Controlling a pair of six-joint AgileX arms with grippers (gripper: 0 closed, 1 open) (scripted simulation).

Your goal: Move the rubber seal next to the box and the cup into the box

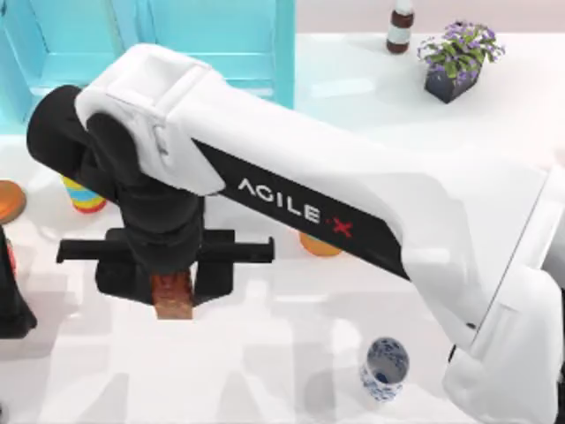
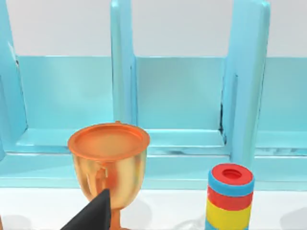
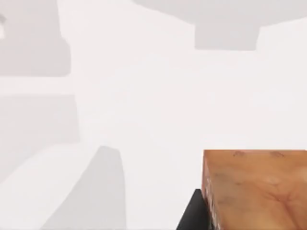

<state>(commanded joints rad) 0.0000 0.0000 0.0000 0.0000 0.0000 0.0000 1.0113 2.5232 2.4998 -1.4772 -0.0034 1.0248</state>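
Rubber seal (image 1: 173,296) clamped by right gripper (image 1: 168,281) above white table (image 1: 291,353), turquoise box (image 1: 221,35) behind

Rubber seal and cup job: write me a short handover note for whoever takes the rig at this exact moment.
Right gripper: reached across to the table's left half, shut on the rubber seal, whose end sticks out below the fingers.
Left gripper: at the left side, facing the turquoise box with a gold goblet and a striped ring stack in front of it; finger state unreadable.
Cup: on the table at front right, apart from both grippers.
Done: seal grasped.
Left: set the seal beside the box, then put the cup into the box.
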